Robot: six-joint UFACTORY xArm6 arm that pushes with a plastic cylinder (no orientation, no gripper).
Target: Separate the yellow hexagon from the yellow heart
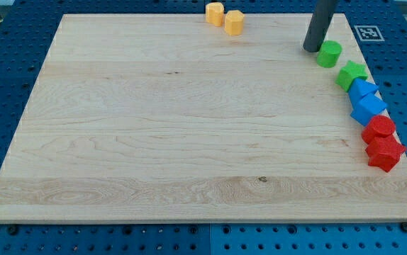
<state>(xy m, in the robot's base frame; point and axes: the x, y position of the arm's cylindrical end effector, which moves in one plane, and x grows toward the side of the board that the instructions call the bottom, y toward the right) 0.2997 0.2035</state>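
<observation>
The yellow heart (215,13) and the yellow hexagon (234,22) sit side by side at the top edge of the wooden board (189,127), touching or nearly touching, the hexagon to the right and slightly lower. My tip (311,49) rests on the board at the upper right, well to the right of both yellow blocks and just left of a green cylinder (329,54).
Along the board's right edge runs a curved row of blocks: the green cylinder, a green star (351,74), a blue triangle (364,90), a blue block (368,108), a red cylinder (380,128) and a red star (384,151). A marker tag (366,32) lies at top right.
</observation>
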